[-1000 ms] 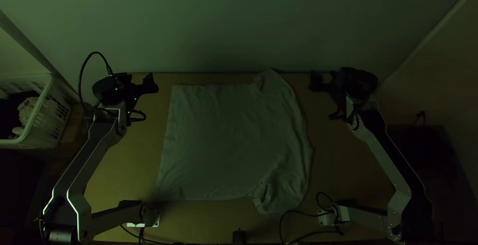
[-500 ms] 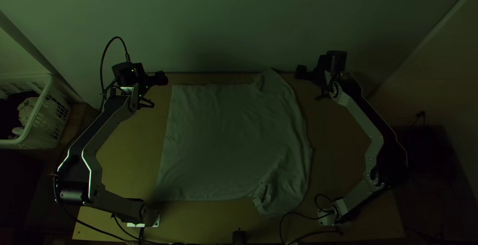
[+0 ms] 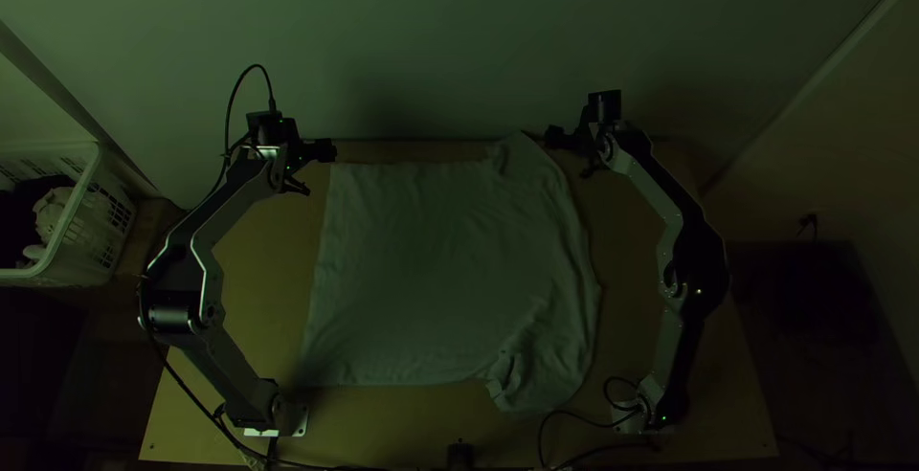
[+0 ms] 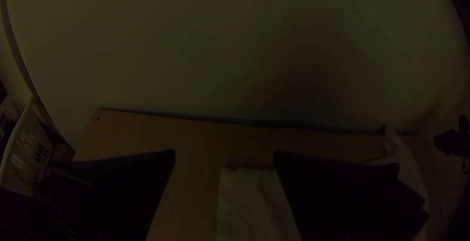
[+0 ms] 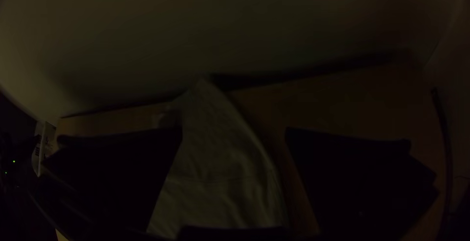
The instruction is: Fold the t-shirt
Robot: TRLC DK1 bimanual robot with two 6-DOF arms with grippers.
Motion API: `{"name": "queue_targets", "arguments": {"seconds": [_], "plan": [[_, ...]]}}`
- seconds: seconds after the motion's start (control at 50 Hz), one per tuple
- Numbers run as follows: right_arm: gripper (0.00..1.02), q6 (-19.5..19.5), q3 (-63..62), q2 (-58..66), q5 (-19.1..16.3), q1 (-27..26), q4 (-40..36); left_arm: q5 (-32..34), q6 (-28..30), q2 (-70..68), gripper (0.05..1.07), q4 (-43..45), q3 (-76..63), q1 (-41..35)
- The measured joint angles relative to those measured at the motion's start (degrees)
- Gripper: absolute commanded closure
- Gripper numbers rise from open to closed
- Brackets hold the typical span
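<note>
In the top view, the pale t-shirt (image 3: pixel 431 270) lies spread on the table (image 3: pixel 263 280) between the two arms, its body mostly smooth; one side runs nearly straight, while the other bulges outward in a soft curve with shallow creases; its far corner rises to a point at the table's far edge, and its near corner is bunched into small, crumpled folds; the left gripper (image 3: pixel 325 150) is just beside one far corner, the right gripper (image 3: pixel 555 136) near the pointed one.

In the left wrist view, the left gripper's fingers stand wide apart, a lightly rippled strip of shirt visible between them; in the right wrist view, the right gripper's fingers also stand wide, the shirt's peaked, wrinkled corner between them.
</note>
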Motion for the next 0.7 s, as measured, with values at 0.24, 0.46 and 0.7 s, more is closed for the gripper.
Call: {"name": "queue_targets", "arguments": {"seconds": [0.24,0.46,0.7], "plan": [[0.07,1.1,6.8,6.4,0.0,0.0,-4.0,0.0,0.0,9.9,0.17,-7.5,9.9,0.5],[0.07,1.3,13.4,11.3,0.0,0.0,-7.5,0.0,0.3,16.8,0.18,-11.6,15.6,0.7],[0.07,1.5,18.4,15.4,0.0,0.0,-10.9,-0.1,0.3,21.5,0.26,-12.5,19.7,0.7]]}}
